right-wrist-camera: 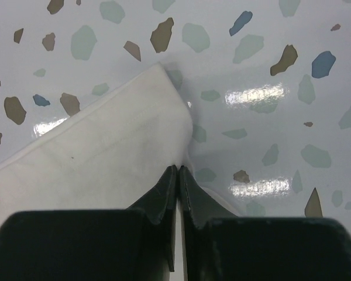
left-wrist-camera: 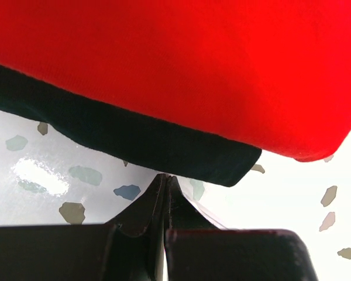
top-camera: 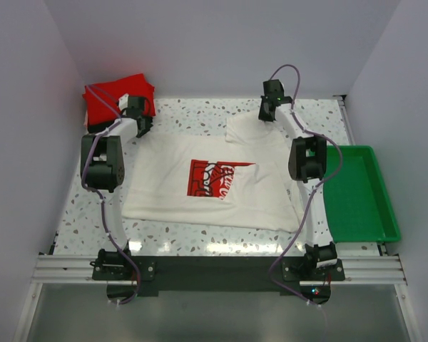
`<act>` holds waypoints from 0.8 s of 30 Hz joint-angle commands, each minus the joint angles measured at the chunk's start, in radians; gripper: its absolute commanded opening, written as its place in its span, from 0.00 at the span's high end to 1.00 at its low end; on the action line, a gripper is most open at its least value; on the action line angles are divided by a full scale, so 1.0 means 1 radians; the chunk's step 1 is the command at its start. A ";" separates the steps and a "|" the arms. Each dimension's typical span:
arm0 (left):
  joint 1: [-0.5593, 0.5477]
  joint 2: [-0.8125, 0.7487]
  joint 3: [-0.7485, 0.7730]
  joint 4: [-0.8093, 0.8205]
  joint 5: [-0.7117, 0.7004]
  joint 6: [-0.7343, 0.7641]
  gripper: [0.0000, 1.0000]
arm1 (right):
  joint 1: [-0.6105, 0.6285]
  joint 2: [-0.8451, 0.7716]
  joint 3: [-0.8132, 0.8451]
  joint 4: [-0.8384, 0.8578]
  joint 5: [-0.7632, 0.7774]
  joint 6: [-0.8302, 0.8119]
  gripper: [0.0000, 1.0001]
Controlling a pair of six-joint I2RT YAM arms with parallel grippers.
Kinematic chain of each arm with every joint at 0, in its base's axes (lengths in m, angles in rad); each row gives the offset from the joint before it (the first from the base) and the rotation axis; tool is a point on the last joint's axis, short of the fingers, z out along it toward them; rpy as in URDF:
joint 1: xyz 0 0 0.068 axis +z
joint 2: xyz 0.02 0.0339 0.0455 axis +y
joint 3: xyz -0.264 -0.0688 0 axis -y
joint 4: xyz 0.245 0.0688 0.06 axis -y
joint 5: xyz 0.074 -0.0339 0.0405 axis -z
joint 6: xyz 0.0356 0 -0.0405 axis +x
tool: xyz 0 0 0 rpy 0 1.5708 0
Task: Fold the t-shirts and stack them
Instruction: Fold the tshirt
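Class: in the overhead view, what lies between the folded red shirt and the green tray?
The cream-white t-shirt with a red chest print, spread on the table, as the top view shows.

Left fingers (left-wrist-camera: pixel 146 211) and right fingers (right-wrist-camera: pixel 161 199) pinched closed, both arms outstretched.

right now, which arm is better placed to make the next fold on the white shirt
Probably both alike. The right gripper is closed at the far right corner of the cream-white t-shirt, seemingly pinching its edge. The left gripper is shut beside the black shirt, pinching the far left corner of the cream-white t-shirt.
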 commanded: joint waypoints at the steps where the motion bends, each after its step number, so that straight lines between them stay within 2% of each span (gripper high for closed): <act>1: 0.025 -0.023 0.006 0.061 -0.007 0.016 1.00 | 0.004 -0.073 -0.035 0.067 0.008 -0.012 0.98; 8: 0.031 -0.025 0.046 0.067 0.002 0.018 1.00 | 0.004 -0.153 -0.051 0.176 0.043 -0.026 1.00; 16: 0.031 -0.042 0.089 0.062 0.006 0.024 1.00 | 0.004 -0.202 -0.025 0.195 0.060 -0.036 1.00; 23: 0.063 -0.051 0.102 0.050 0.020 0.018 1.00 | 0.004 -0.284 -0.103 0.196 0.063 -0.043 1.00; 24: 0.066 -0.054 0.100 0.045 0.023 0.015 1.00 | 0.004 -0.302 -0.155 0.199 0.065 -0.040 1.00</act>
